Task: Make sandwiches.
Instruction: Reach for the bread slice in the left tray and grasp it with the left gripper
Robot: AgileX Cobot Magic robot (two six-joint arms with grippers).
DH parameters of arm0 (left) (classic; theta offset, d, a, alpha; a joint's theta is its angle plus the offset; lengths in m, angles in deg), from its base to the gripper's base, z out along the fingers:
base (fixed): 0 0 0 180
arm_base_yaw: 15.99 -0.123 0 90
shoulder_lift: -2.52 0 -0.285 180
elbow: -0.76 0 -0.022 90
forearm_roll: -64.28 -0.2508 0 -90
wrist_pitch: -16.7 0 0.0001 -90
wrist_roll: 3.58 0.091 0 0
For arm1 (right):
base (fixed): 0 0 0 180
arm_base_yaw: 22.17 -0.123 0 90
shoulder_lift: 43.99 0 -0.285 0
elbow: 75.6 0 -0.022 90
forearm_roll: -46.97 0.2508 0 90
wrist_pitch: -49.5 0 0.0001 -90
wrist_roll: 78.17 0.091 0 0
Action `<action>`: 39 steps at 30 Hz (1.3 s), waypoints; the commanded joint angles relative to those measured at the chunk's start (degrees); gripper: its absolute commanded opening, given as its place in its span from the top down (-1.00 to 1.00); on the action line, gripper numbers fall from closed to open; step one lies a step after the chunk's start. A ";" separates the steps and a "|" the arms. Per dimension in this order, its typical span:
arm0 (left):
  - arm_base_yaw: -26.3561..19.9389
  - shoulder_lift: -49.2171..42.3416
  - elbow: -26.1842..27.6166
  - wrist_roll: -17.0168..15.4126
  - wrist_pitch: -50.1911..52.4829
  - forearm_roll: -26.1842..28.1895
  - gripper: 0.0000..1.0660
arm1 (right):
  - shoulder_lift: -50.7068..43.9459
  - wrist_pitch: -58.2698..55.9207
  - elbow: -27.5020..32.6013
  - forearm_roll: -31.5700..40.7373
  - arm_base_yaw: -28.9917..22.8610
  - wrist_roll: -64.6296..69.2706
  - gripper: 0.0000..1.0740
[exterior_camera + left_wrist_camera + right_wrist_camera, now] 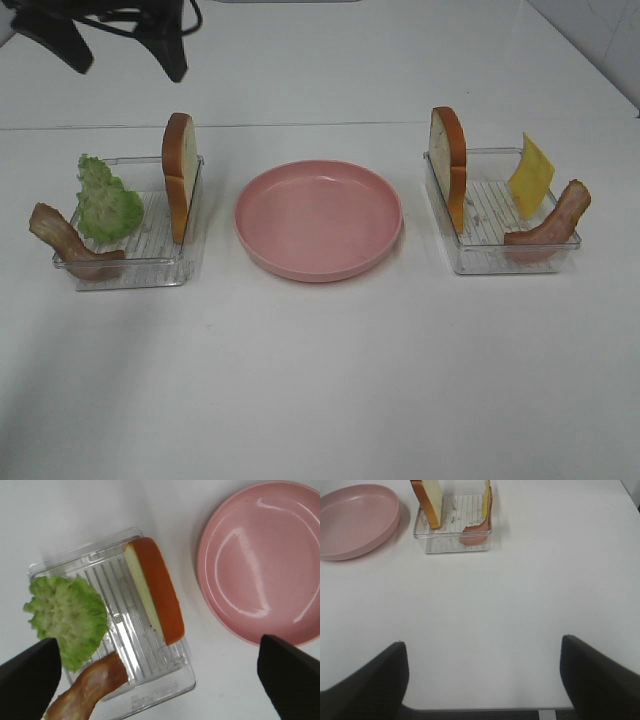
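- On the white tabletop (320,380), the round pink plate (318,215) is sitting bare between two clear ribbed plastic trays, so no stacking is showing yet
- At the left clear tray (130,275), a white bread slice with orange-brown crust (180,175) is standing on edge along the wall nearest the plate, the ruffled green lettuce leaf (108,200) is leaning close by, and a reddish-brown bacon strip (65,240) is draping over the outer corner
- Across at the right clear tray (505,262), the second crusted bread slice (449,165) is standing upright on the plate side, the yellow cheese square (530,175) is tilting toward the back, and another bacon strip (555,225) is leaning over the outer wall
- I am holding my left pincer (157,645) spread wide above the left clear tray, gripping nothing
- I am hanging my right pincer (482,642) somewhat less wide and empty over bare table, well short of the right clear tray
- As I judge it, the whole job is waiting: bread onto the plate, fillings layered, second slice on top
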 commanded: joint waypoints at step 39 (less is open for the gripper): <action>2.23 16.84 5.39 -3.95 -3.95 -6.47 -0.53 | -1.78 0.46 0.23 0.23 -0.11 -0.46 -0.49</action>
